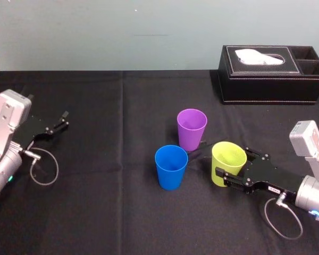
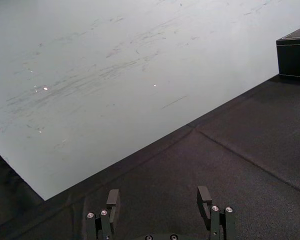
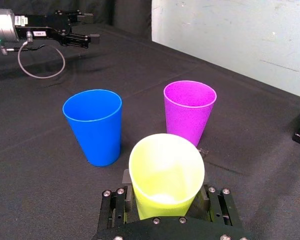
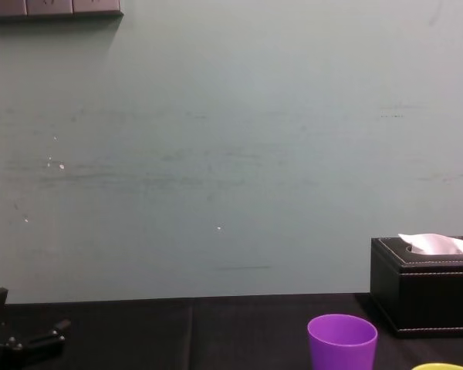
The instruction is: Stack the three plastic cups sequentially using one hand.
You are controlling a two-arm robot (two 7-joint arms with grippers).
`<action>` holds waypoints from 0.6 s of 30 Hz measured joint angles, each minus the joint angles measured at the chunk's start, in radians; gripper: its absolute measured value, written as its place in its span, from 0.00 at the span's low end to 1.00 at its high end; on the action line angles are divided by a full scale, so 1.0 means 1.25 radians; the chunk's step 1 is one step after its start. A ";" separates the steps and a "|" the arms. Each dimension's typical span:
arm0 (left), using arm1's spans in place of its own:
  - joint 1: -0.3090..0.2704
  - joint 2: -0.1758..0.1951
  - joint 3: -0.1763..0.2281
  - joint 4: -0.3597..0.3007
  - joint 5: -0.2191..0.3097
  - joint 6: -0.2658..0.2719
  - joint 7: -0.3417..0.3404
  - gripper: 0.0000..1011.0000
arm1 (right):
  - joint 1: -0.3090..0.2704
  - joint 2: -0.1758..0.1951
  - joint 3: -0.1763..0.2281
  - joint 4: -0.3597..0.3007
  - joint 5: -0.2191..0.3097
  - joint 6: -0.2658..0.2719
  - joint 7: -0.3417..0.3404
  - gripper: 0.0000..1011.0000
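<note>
This looks like a robotics lab bench: a table (image 1: 95,223) draped in black cloth against a bare pale wall (image 4: 216,154), a left gripper (image 2: 158,195) and right gripper (image 3: 165,192) on cabled metal arms, and a tissue box (image 1: 273,74).

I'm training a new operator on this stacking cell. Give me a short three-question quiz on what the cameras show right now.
1. True or false: the blue cup is already nested inside the purple cup.
2. Which cup sits between the jaws of the right gripper? A) purple cup B) blue cup C) yellow-green cup
3. Fill in: the left gripper, parked at the left of the table, has its jaws ____.
Key: 1 false, the two stand apart; 2 C; 3 open.
</note>
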 joint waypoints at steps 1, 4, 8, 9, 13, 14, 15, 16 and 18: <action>0.000 0.000 0.000 0.000 0.000 0.000 0.000 1.00 | 0.000 0.000 0.000 0.000 0.000 0.000 0.000 0.73; 0.000 0.000 0.000 0.000 0.000 0.000 0.000 1.00 | 0.000 0.000 0.000 0.000 0.000 0.000 0.000 0.72; 0.000 0.000 0.000 0.000 0.000 0.000 0.000 1.00 | 0.000 0.001 0.000 -0.001 -0.001 0.000 -0.001 0.72; 0.000 0.000 0.000 0.000 0.000 0.000 0.000 1.00 | -0.001 0.001 0.000 -0.001 -0.001 0.000 -0.001 0.72; 0.000 0.000 0.000 0.000 0.000 0.000 0.000 1.00 | -0.001 0.001 0.000 -0.001 -0.001 0.000 -0.001 0.72; 0.000 0.000 0.000 0.000 0.000 0.000 0.000 1.00 | -0.001 0.001 0.000 -0.001 -0.001 0.000 -0.001 0.72; 0.000 0.000 0.000 0.000 0.000 0.000 0.000 1.00 | -0.001 0.001 0.000 -0.001 -0.001 0.000 -0.001 0.72; 0.000 0.000 0.000 0.000 0.000 0.000 0.000 1.00 | -0.001 0.001 0.000 -0.001 -0.001 0.000 -0.001 0.72; 0.000 0.000 0.000 0.000 0.000 0.000 0.000 1.00 | -0.001 0.001 0.000 -0.001 -0.001 0.000 0.000 0.72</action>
